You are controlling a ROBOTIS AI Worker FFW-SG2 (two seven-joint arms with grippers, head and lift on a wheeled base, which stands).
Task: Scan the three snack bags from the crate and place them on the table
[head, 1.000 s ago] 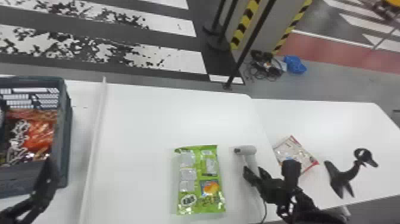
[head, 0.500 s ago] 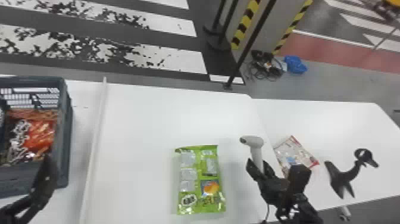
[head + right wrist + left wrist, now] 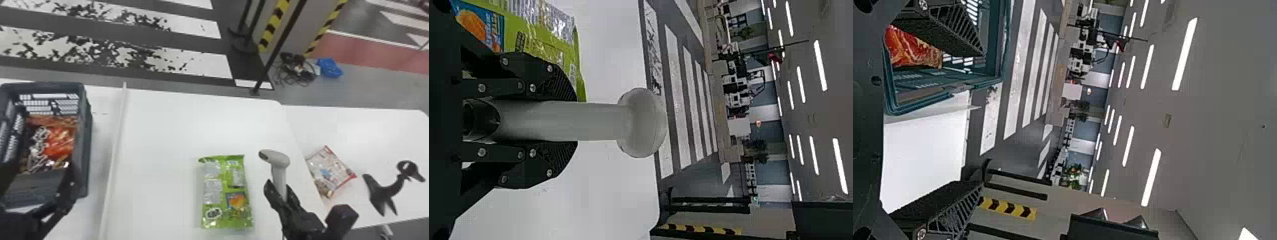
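The right gripper point(image 3: 279, 185) squeezes the handle of a light grey plastic scanner point(image 3: 279, 159), with its round head sticking out past the black fingers. Just left of it, a shiny green snack bag point(image 3: 223, 194) lies flat on the smooth white table point(image 3: 162, 127). To the right of the scanner lies a white and red snack bag point(image 3: 330, 170). Far left, the left gripper point(image 3: 39, 166) is wide open with nothing in it, by a dark plastic crate point(image 3: 83, 140) with a shiny red-orange bag point(image 3: 60, 143) inside.
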